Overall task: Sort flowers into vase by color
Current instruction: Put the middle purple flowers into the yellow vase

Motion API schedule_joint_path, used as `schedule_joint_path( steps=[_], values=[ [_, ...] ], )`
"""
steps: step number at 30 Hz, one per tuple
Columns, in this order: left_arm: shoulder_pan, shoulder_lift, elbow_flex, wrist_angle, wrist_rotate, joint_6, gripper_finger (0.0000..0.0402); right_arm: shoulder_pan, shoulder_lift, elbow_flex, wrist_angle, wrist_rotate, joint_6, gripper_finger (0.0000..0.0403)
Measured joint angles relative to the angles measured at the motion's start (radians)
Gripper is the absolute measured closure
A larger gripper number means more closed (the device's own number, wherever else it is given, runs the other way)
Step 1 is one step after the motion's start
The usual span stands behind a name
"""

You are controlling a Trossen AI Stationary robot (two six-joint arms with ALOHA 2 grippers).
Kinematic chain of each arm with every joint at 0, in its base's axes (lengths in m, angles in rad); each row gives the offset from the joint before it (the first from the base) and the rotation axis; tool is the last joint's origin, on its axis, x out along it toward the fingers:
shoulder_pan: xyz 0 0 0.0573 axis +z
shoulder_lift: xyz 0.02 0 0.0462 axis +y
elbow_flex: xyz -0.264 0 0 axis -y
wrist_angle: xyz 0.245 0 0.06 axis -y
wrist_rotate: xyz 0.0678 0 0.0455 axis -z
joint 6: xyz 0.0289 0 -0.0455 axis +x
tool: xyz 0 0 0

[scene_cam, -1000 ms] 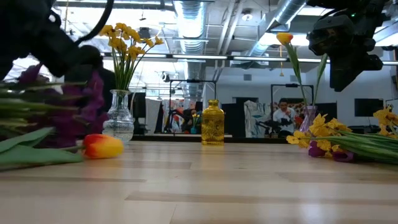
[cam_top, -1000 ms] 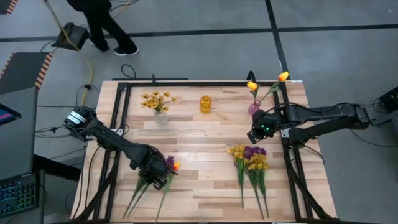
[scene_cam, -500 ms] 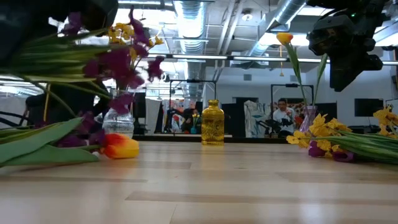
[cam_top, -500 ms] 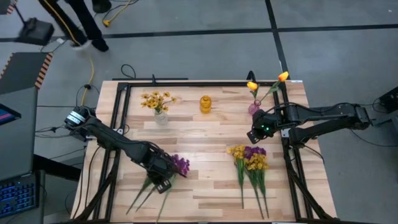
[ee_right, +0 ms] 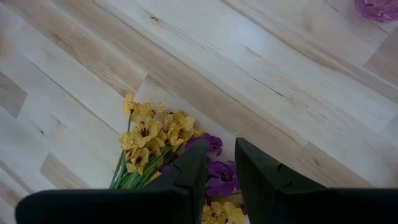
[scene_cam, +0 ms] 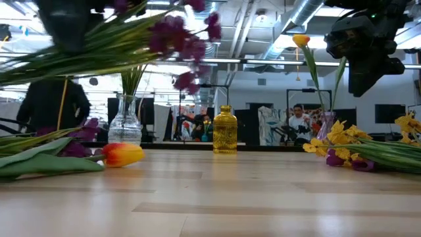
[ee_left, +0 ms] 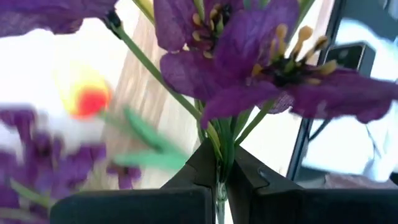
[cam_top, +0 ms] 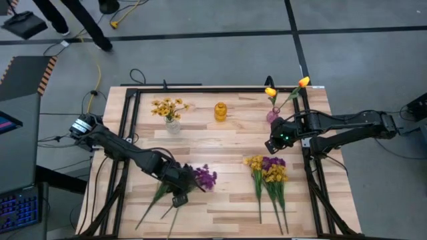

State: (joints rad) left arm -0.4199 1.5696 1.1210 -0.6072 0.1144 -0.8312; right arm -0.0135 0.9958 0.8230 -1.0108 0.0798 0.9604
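My left gripper (cam_top: 185, 183) is shut on a bunch of purple flowers (cam_top: 205, 178), raised above the table's near left part; in the low view its blossoms (scene_cam: 187, 36) hang high over the wood. An orange tulip (scene_cam: 123, 154) and another purple flower (scene_cam: 80, 133) lie on the table below it. My right gripper (cam_top: 275, 144) hovers open, with nothing in it, over a pile of yellow and purple flowers (cam_top: 268, 168) lying flat at the near right. A clear vase (cam_top: 172, 125) holds yellow blossoms, a yellow vase (cam_top: 220, 111) stands alone, and a purple vase (cam_top: 273, 116) holds two tulips. My left gripper pinches the bunch's green stems (ee_left: 219, 155) between its two fingers, just below the purple blossoms (ee_left: 273, 68). The fingers slant down at it from the table's left. The bunch is off the wood and lies almost level, blossoms toward the right.
The three vases stand in a row along the far side. Long green stems (cam_top: 150, 208) trail toward the near left corner. A black frame (cam_top: 130, 127) runs round the tabletop. Bare wood lies in the middle between the two arms. A person walks on the floor beyond the far left.
My left gripper has risen and gone toward the table's right while rolling its wrist, staying shut. The purple bunch has come up off the table with it, its blossoms swinging right and high. The tulip has stayed on the wood.
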Motion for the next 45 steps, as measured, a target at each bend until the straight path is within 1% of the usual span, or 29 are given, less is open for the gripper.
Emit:
schedule_joint_path(
  steps=[9,15,22,29,33,39,45],
  values=[
    [0.030,0.000,0.000,0.134,-0.105,0.152,0.0400,0.000,0.000,0.000,0.004,0.000,0.000,0.0290],
    [0.073,0.000,0.000,0.247,-0.181,0.249,0.0400,0.000,0.000,0.000,0.004,0.002,0.000,0.0290],
    [0.155,0.000,0.000,0.381,-0.189,0.368,0.0400,0.000,0.000,0.000,0.004,0.003,0.000,0.0290],
    [0.226,0.000,0.000,0.401,-0.180,0.393,0.0400,0.000,0.000,0.000,0.003,0.004,0.000,0.0290],
    [0.244,0.000,0.000,0.442,-0.175,0.397,0.0400,0.000,0.000,0.000,0.003,0.006,0.000,0.0290],
    [0.252,0.000,0.000,0.531,-0.175,0.488,0.0400,0.000,0.000,0.000,0.003,0.052,0.000,0.0290],
    [0.255,0.000,0.000,0.619,-0.177,0.531,0.0400,0.000,0.000,0.000,0.003,0.053,0.000,0.0290]
  ],
)
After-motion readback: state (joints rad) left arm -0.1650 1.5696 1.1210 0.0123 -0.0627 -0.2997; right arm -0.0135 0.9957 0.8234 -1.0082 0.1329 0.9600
